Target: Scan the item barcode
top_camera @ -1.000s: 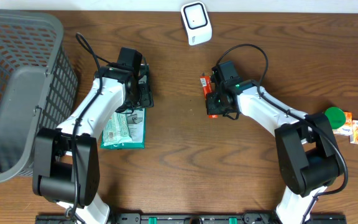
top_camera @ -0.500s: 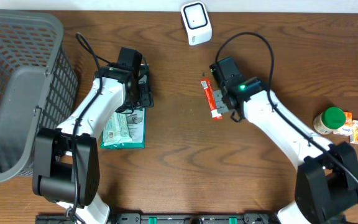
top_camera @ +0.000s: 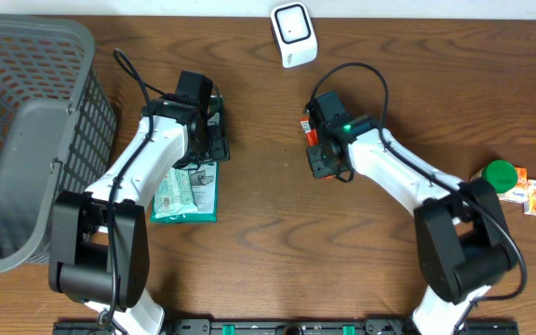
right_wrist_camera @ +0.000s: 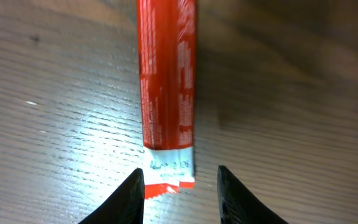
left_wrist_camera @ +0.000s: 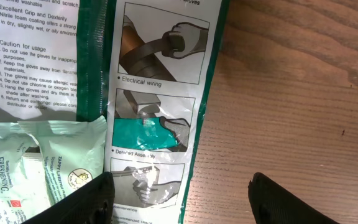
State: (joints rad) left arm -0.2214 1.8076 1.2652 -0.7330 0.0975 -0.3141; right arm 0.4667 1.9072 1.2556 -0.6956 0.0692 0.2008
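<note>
A red stick packet lies flat on the wooden table, its white crimped end toward the camera. My right gripper is open, and that end sits between the tips without being pinched. In the overhead view the right gripper covers most of the packet. The white scanner stands at the table's back edge, beyond the packet. Over to the left, my left gripper hangs open and empty over a green-edged glove package; overhead it is at the package's far end.
A dark mesh basket fills the left side. Pale green wipe packets overlap the glove package. A green-capped bottle and small orange boxes stand at the right edge.
My right gripper opened and let the red packet go onto the table, swung off to the right, then came back over it. The left arm stayed still.
</note>
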